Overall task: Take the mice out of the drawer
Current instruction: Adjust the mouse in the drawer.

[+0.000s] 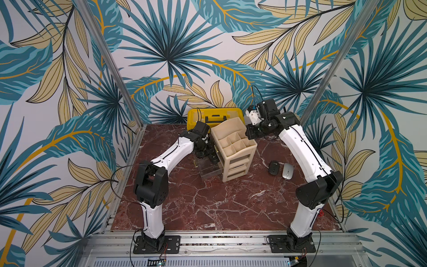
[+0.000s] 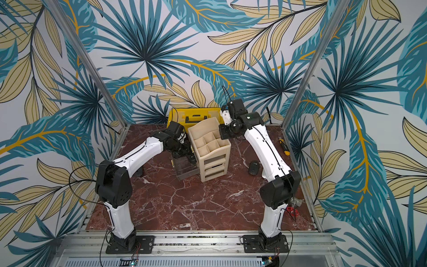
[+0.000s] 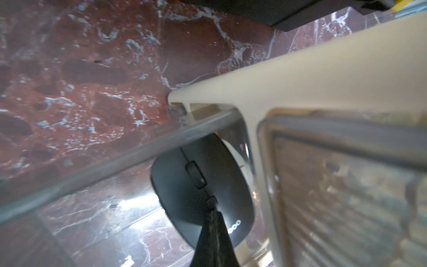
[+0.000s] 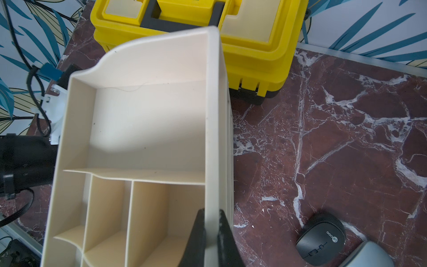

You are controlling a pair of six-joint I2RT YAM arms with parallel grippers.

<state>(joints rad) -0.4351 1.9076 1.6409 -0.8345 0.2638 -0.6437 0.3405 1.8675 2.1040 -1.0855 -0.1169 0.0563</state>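
A clear drawer stands pulled out of the cream organizer. Inside it lies a black mouse. My left gripper reaches down into the drawer, shut, its tips against the mouse's top with nothing between them. My right gripper is shut on the organizer's side wall at the top rim. Out on the table, right of the organizer, lie another black mouse and a silver mouse.
A yellow toolbox stands right behind the organizer against the back wall. A yellow-and-black utility knife lies near the table's right edge. Metal frame posts rise at both back corners.
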